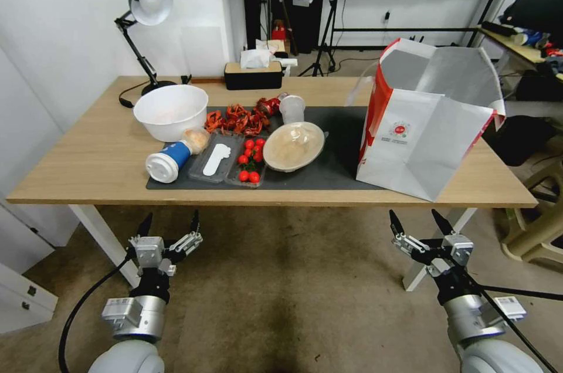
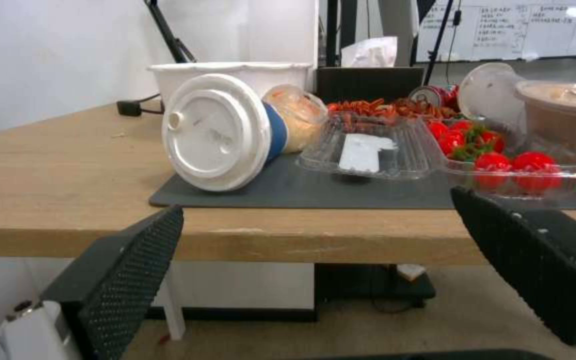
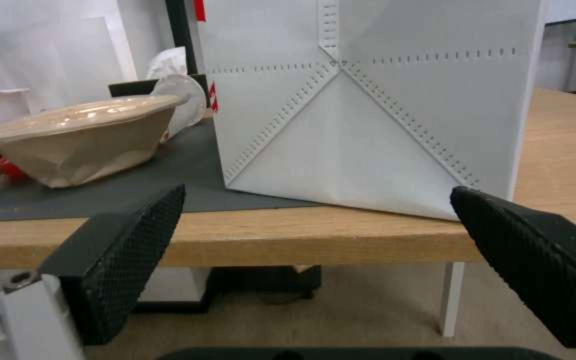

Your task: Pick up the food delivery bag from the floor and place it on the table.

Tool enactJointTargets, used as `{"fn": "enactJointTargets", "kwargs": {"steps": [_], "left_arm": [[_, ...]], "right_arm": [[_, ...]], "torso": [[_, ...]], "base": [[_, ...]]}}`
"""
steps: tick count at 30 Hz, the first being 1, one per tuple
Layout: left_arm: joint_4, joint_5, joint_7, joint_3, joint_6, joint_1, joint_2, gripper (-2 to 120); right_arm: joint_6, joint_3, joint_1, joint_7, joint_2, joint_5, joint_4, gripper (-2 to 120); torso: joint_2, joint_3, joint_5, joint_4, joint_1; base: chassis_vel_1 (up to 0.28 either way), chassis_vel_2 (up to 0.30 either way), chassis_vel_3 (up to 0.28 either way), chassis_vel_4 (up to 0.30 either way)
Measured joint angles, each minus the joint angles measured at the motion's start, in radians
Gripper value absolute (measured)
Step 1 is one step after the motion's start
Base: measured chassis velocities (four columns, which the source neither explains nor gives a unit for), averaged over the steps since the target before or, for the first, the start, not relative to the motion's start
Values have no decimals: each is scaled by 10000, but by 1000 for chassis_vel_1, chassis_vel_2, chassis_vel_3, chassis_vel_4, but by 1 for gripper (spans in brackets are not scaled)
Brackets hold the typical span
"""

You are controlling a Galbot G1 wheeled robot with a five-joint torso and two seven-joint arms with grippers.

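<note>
The bag already stands upright on the table, ahead of the right claw, its near corner close to the table's front edge and its left part resting on the mat. Both claws are at about tabletop height, short of the table's edge, over the floor, jaws spread wide and holding nothing — the right one in front of the bag, the left claw in front of the cup lying on its side.

By my reading the placement is done, and what remains is to leave it undisturbed. The bag is tall, light and open-topped, so a nudge could tip it. The right claw does best to stay clear of the table's front edge — any pull-back should go away from the bag, not upward past it. The left claw should likewise stay clear of the cup.
</note>
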Motion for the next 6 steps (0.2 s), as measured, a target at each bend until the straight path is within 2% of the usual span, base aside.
{"fn": "enactJointTargets", "kwargs": {"steps": [6], "left_arm": [[-9,-6,3,-3,5,0,0,100]], "right_arm": [[-6,0,0,0,-3,5,2,100]], "torso": [[0,0,0,0,0]], "base": [[0,0,0,0]]}}
